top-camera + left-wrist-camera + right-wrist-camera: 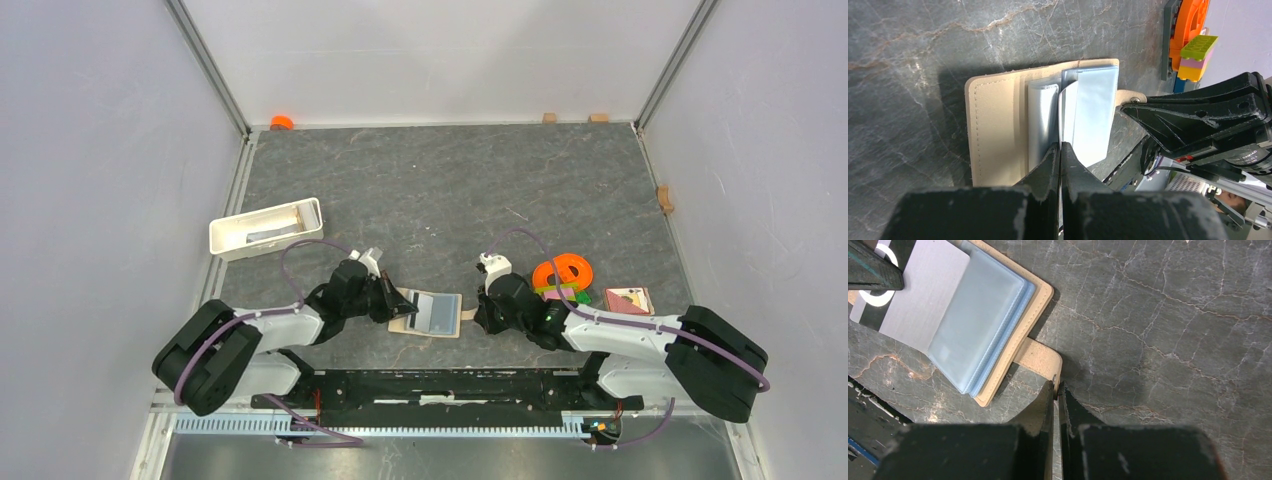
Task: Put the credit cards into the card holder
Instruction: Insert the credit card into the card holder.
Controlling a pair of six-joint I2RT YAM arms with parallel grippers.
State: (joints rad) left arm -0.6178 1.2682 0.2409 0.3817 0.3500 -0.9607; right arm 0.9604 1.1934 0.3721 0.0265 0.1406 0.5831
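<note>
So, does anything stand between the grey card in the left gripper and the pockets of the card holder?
Nothing visible does. The grey card, pinched by the left gripper, touches the blue-grey pockets of the open card holder. The right gripper grips the snap tab at the holder's side, clear of the card's path.

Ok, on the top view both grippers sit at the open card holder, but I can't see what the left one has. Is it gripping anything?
Observer: Yes, the left wrist view shows the left gripper shut on the edge of the grey card, over the card holder.
Operator: And the right?
Observer: The right gripper is pinching the snap tab.
Operator: Card fully in?
Observer: No, its dark-striped end sticks out past the blue-grey pockets.
</note>
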